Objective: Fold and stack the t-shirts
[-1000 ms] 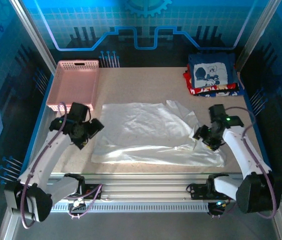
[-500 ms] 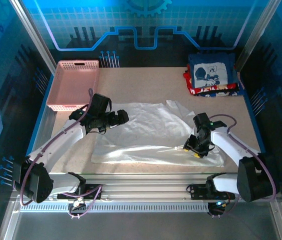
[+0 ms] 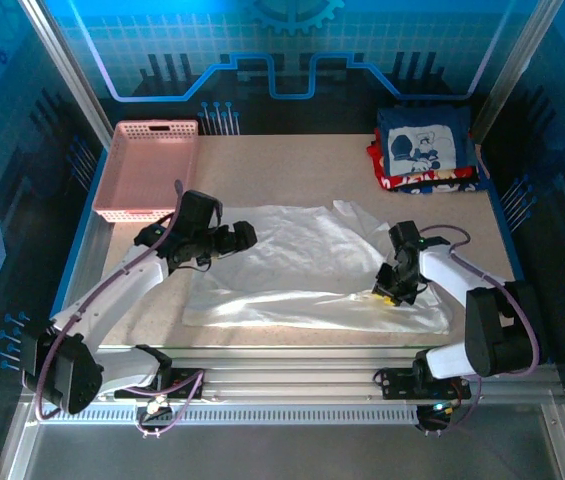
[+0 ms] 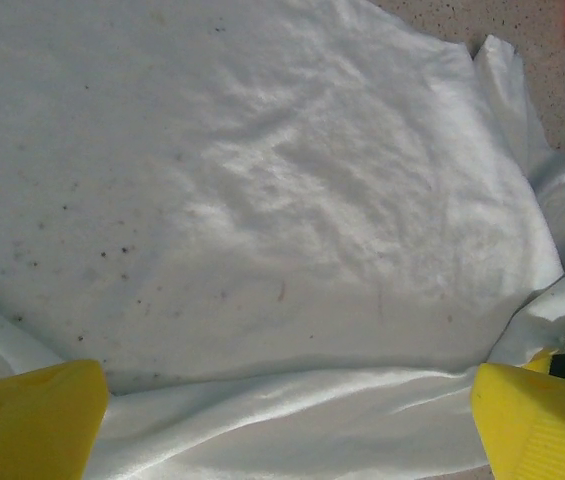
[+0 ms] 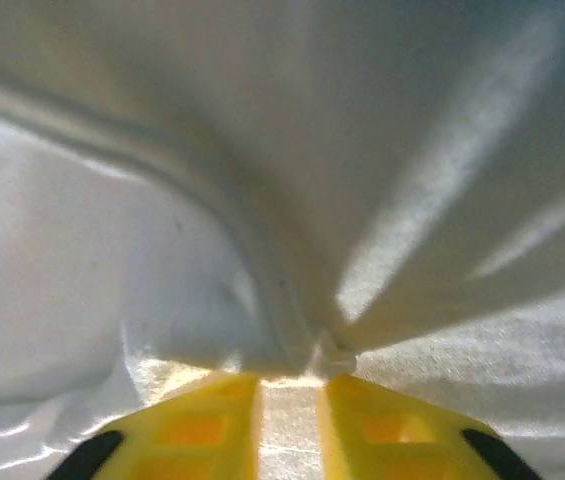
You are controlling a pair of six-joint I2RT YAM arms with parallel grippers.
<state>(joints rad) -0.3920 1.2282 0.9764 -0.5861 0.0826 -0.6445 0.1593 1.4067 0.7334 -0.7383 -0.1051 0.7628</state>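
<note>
Lengthwise left-to-right, white t-shirt (image 3: 292, 265) in tight pinch of right claw (image 3: 388, 292); left claw (image 3: 245, 237) wide agape.

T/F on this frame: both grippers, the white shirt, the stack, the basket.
1. The right gripper pinches a fold of the white t-shirt. True.
2. The left gripper is shut on cloth. False: its fingers stand wide apart over the shirt.
3. The navy t-shirt tops the folded stack. True.
4. The pink basket sits at the far right corner. False: it is at the far left.
</note>
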